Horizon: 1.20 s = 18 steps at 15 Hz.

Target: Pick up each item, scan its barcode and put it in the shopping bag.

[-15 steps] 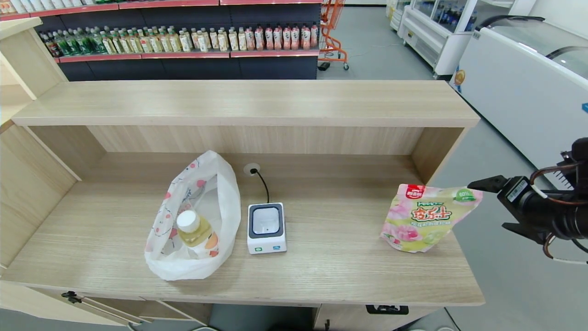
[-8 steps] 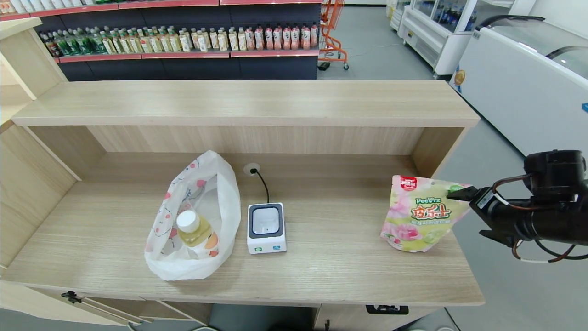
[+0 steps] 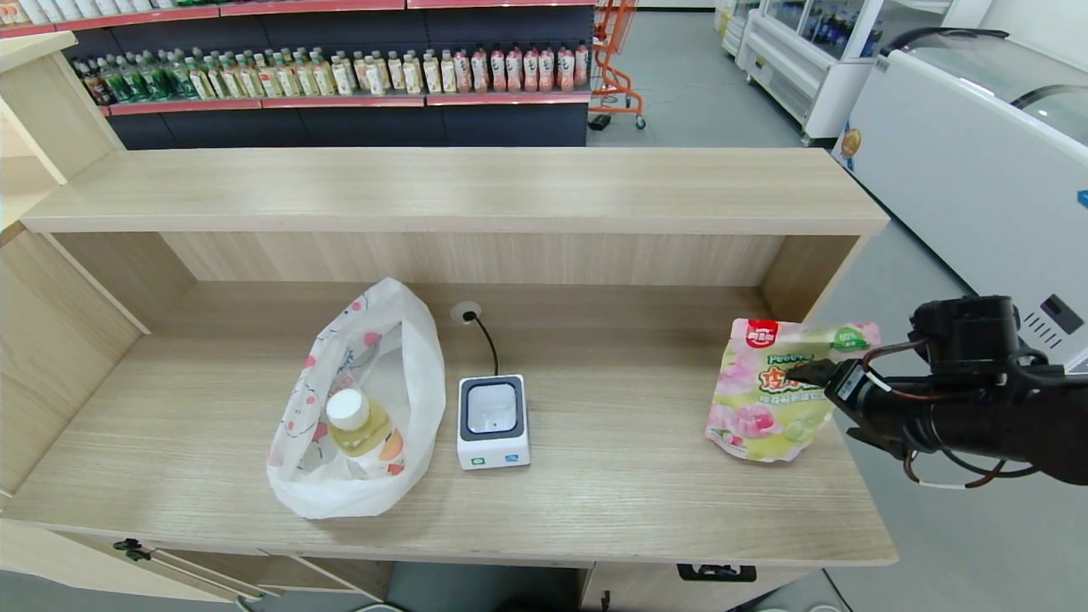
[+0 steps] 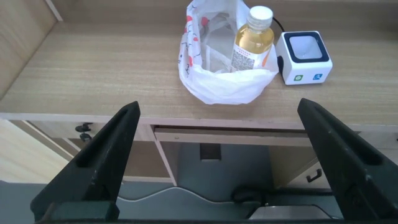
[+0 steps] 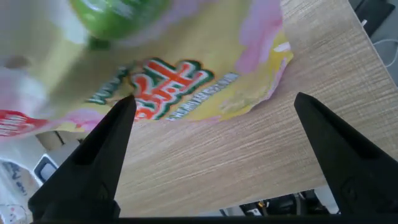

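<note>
A pink and green snack pouch (image 3: 769,395) stands leaning near the counter's right end. My right gripper (image 3: 820,401) comes in from the right at the pouch's right side, one finger lying across its front. The right wrist view shows this gripper (image 5: 214,101) open, its fingers spread wide with the pouch (image 5: 174,68) close ahead between them. The white shopping bag (image 3: 365,408) lies open at centre left with a yellow drink bottle (image 3: 361,425) inside. A white barcode scanner (image 3: 493,421) sits just right of the bag. My left gripper (image 4: 219,107) hangs open in front of the counter, higher than its top.
The wooden counter (image 3: 595,493) has a raised back shelf (image 3: 450,191) and side walls. The scanner's cable (image 3: 486,340) runs to a hole at the back. The left wrist view shows the bag (image 4: 217,87), bottle (image 4: 252,37) and scanner (image 4: 305,56). Bare counter lies between scanner and pouch.
My right gripper has moved left and down, from beyond the counter's right edge onto the pouch. The pouch's top has shifted a little. Bag, bottle and scanner stay put.
</note>
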Motion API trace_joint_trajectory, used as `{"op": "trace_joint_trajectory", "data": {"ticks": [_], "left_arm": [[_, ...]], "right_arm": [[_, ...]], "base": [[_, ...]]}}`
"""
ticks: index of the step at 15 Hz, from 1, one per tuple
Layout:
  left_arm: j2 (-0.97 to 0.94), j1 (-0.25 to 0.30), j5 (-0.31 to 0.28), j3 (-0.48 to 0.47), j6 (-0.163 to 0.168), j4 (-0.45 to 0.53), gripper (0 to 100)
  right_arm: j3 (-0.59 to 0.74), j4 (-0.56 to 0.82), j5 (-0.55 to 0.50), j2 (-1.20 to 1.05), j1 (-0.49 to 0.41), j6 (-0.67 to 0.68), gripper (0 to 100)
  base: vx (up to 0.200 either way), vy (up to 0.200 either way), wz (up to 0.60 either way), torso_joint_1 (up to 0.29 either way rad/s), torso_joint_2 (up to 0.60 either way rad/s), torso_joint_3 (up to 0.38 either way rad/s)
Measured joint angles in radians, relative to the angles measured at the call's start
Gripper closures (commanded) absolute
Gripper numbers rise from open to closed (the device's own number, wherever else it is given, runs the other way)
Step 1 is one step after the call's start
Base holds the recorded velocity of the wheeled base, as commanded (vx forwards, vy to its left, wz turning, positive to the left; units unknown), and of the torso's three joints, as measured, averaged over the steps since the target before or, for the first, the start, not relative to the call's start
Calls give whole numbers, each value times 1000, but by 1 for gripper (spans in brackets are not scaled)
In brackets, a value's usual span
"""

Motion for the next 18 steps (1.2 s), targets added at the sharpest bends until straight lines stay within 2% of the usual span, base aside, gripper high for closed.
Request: {"op": "trace_joint_trajectory", "data": {"ticks": [4,7,11,18], "left_arm": [[0,0,0,0,0,0,0],[0,0,0,0,0,0,0],[0,0,0,0,0,0,0],[0,0,0,0,0,0,0]], "right_arm": [[74,3,53,-192,20,-11,0],[118,-4,81,-295,19,45,0],[103,-142,85,-251,-13,114,0],[70,-161,88,-108,-25,222,0]], "base": [[0,0,0,0,0,0],[0,0,0,0,0,0],[0,0,0,0,0,0],[0,0,0,0,0,0]]}}
